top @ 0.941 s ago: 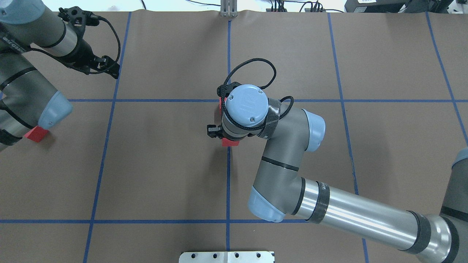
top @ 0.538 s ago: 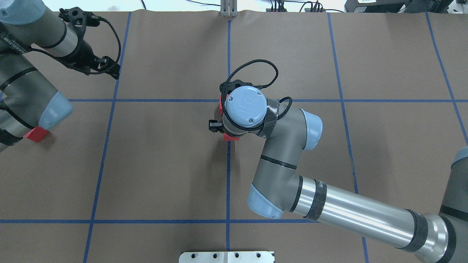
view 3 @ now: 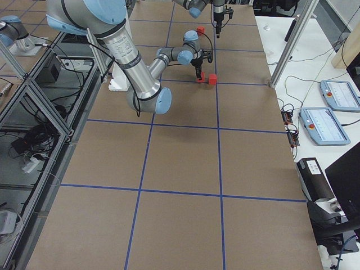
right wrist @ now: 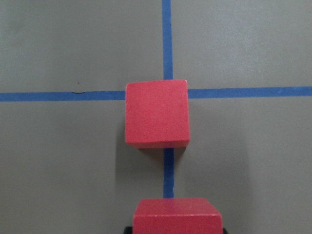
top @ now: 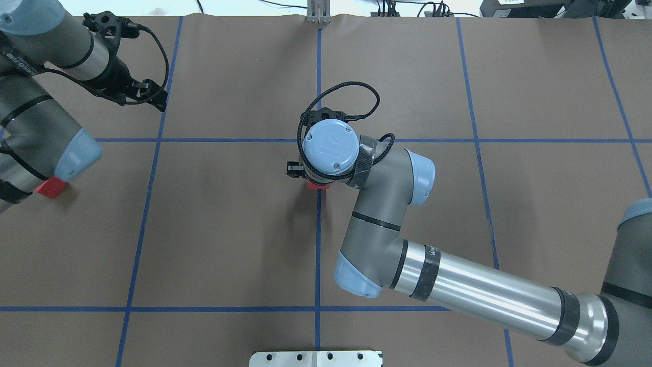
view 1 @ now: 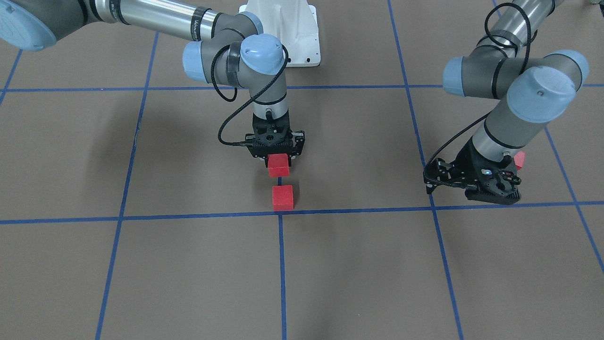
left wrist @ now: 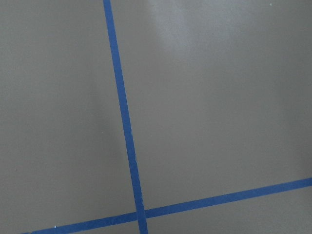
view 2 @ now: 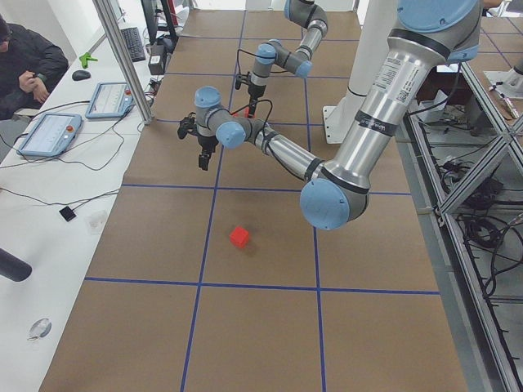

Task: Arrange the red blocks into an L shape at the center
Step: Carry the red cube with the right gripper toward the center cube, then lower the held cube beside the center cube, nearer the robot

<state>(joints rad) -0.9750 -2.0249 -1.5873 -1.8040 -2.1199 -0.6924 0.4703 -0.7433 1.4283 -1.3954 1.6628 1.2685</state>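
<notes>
Brown gridded bench (view 1: 141,264) with blue tape lines (view 1: 118,218) fills your view. Your right claw (view 1: 278,164) points straight down, clamped on one red block (view 1: 278,168) low over the bench. Just past it, across a small gap, a second red block (view 1: 282,197) sits at the center crossing (view 1: 280,213). The third block (top: 50,187) lies well off, beside the left arm (top: 30,127). Your left claw (top: 155,99) hangs tilted; you cannot tell how wide it stands.

Right arm outstretched, right fingers (view 1: 290,159) down, clamped, left fingers (top: 159,102) tilted
</notes>
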